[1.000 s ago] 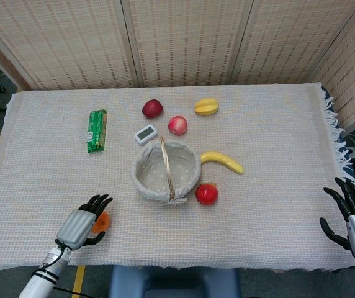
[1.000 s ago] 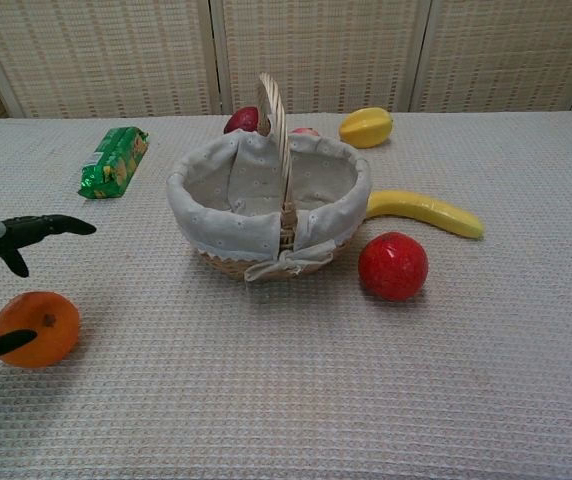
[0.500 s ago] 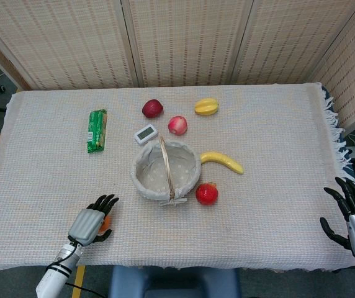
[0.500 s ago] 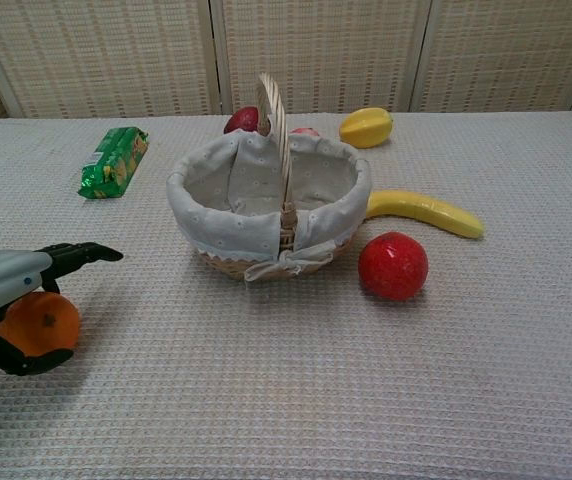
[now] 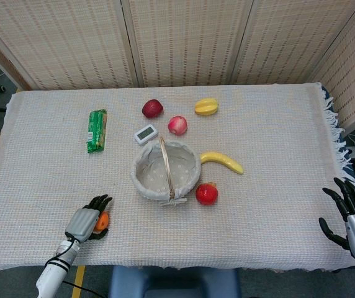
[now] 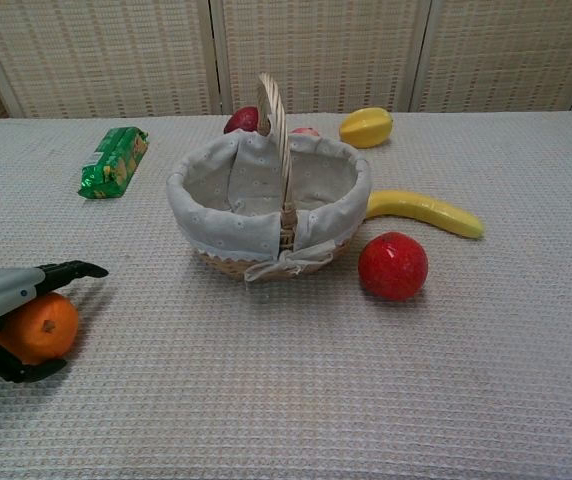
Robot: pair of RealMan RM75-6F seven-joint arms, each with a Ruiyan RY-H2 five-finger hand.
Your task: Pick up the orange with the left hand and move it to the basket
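Observation:
The orange (image 6: 42,327) lies on the cloth at the near left, well left of the basket (image 6: 216,215). My left hand (image 6: 4,301) is open around it, fingers along its far side and the thumb curled under its near side. In the head view the left hand (image 5: 85,220) covers most of the orange (image 5: 102,221), which shows only at its right side. The cloth-lined wicker basket (image 5: 141,162) with its upright handle stands at the table's middle. My right hand (image 5: 351,214) hangs off the near right corner, fingers spread and holding nothing.
A red fruit (image 5: 206,194) and a banana (image 5: 222,162) lie right of the basket. Behind it are a white timer (image 5: 146,133), a pink fruit (image 5: 177,125), a dark red apple (image 5: 152,108) and a yellow fruit (image 5: 206,106). A green packet (image 5: 97,130) lies at the far left.
My left hand has come down over the orange and its fingers are open around it. The right hand has stayed where it was.

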